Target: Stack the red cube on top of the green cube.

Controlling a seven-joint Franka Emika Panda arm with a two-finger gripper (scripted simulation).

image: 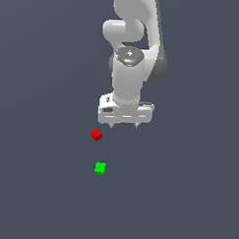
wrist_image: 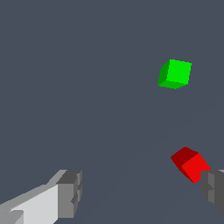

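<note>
Dark grey floor, bare and flat; arm poised above, reach for the pickup in hand.

Gripper point(image: 123, 125) hangs over the floor with its fingers point(wrist_image: 70, 192) spread wide and nothing between them. Red cube point(image: 96, 134) sits on the floor just off to the exterior view's left of the fingertips and a little nearer the camera; in the wrist view it lies close beside one finger, not centred in the gap, and turned at an angle to the pads. Green cube point(image: 100, 168) rests apart from the red one, nearer the camera again, untouched. Judgement: step is approach, grasp not yet made. Next move likely calls for shifting sideways to centre the gap over the red cube, turning the wrist to square the pads with its faces, then lowering and closing.
</note>
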